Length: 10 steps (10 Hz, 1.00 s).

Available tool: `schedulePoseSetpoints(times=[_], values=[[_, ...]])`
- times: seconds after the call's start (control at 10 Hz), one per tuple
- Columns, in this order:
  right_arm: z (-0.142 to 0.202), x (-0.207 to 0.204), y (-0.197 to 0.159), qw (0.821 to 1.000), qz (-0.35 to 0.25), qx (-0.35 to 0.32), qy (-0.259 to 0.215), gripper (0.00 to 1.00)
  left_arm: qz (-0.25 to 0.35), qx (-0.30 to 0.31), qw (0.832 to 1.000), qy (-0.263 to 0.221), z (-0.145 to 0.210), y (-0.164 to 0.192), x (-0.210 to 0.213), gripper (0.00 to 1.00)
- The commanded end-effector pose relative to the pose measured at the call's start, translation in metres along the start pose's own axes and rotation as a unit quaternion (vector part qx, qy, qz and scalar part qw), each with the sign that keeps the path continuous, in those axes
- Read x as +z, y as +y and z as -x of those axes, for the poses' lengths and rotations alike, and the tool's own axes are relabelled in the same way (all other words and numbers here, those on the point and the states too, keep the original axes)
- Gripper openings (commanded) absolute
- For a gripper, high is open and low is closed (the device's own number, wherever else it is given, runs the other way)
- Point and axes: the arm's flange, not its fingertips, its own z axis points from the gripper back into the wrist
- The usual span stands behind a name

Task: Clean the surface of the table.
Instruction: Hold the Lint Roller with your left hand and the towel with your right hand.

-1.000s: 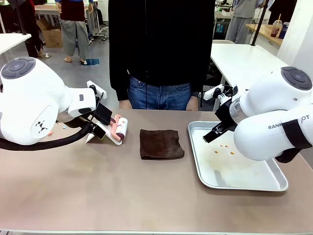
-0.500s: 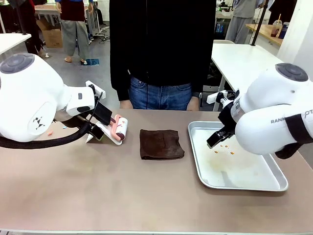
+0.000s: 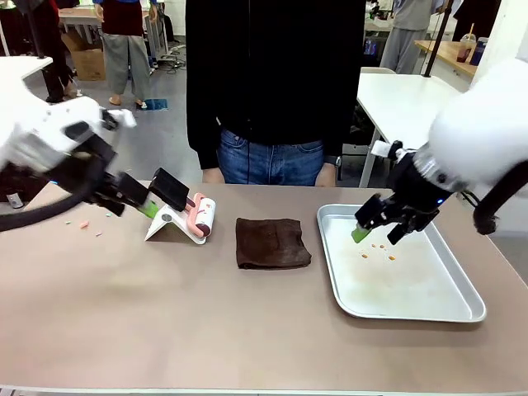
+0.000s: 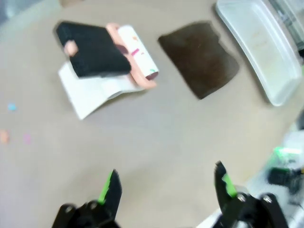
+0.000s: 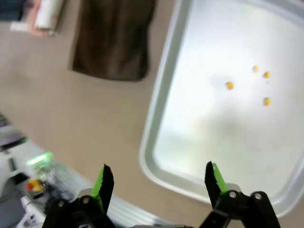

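From the wrists, finds coloured specks (image 4: 12,107) on the table (image 4: 142,133) past the wide-parted left gripper (image 4: 166,178), yellow crumbs (image 5: 229,85) in the tray (image 5: 156,102) past the equally parted right gripper (image 5: 159,178).

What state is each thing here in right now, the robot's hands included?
Left hand: open, empty.
Right hand: open, empty.
Brown cloth: folded, lying flat.
Tray: a few yellow crumbs inside.
Roller: resting on its white stand.
Table: small crumbs at its left.

on the surface (image 3: 206,330), left to right: loose bits (image 3: 82,223), lint roller (image 3: 201,216) on its stand (image 3: 169,224), cloth (image 3: 272,242) mid, tray (image 3: 412,285) at right with crumbs (image 3: 379,246) in its far half. person (image 3: 272,82) stands behind the far edge.
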Motion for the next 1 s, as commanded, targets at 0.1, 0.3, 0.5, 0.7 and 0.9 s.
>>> schedulePoseSetpoints(times=[0.1,0.3,0.5,0.7,0.9], values=[[0.031,0.061,-0.051,0.971,-0.209,-0.108,-0.051,1.0,0.172,0.078,0.975,-0.114,0.059,0.056,0.063,1.0],[0.066,0.091,-0.088,0.944,-0.273,-0.155,-0.105,1.0,0.223,0.127,0.951,-0.171,0.092,0.1,0.091,1.0],[0.098,0.111,-0.142,0.911,-0.323,-0.201,-0.159,1.0,0.245,0.175,0.926,-0.227,0.13,0.134,0.11,1.0],[0.124,0.126,-0.193,0.879,-0.337,-0.263,-0.21,1.0,0.249,0.22,0.903,-0.273,0.159,0.143,0.113,1.0],[0.149,0.132,-0.235,0.854,-0.342,-0.3,-0.253,1.0,0.246,0.261,0.875,-0.324,0.189,0.138,0.11,1.0]])
